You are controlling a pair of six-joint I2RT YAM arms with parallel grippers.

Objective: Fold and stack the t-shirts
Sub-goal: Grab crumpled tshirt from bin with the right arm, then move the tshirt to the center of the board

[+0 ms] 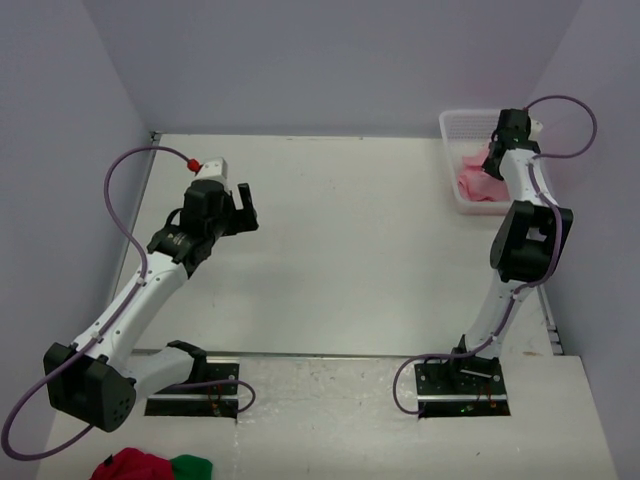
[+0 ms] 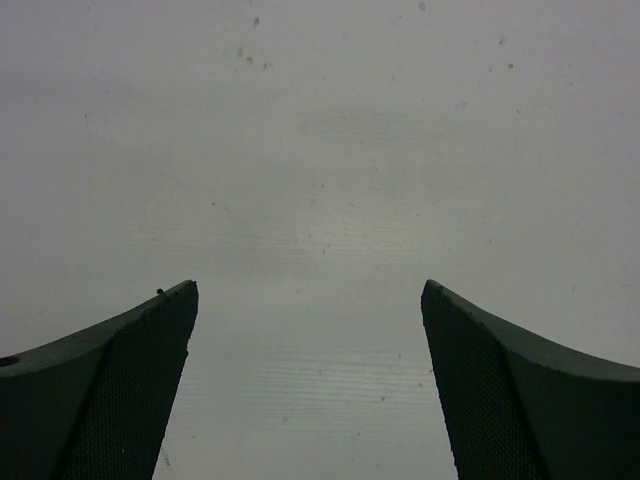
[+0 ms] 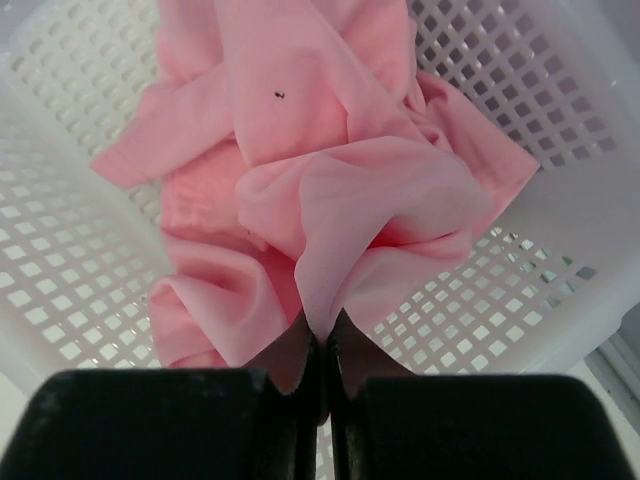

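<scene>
From above, you see the pink shirt [image 1: 478,182] bunched in the white basket [image 1: 452,128] at the table's [image 1: 340,260] far right corner, your right gripper [image 1: 492,160] down in it and your left gripper [image 1: 245,208] well apart over the left side. Under the left wrist, your jaws stand wide over bare tabletop, holding nothing. At the right wrist, your jaws are clenched on a raised fold of the shirt, whose crumpled bulk lies ahead of the fingers with no clear long axis, so lifting probably falls to this arm.
</scene>
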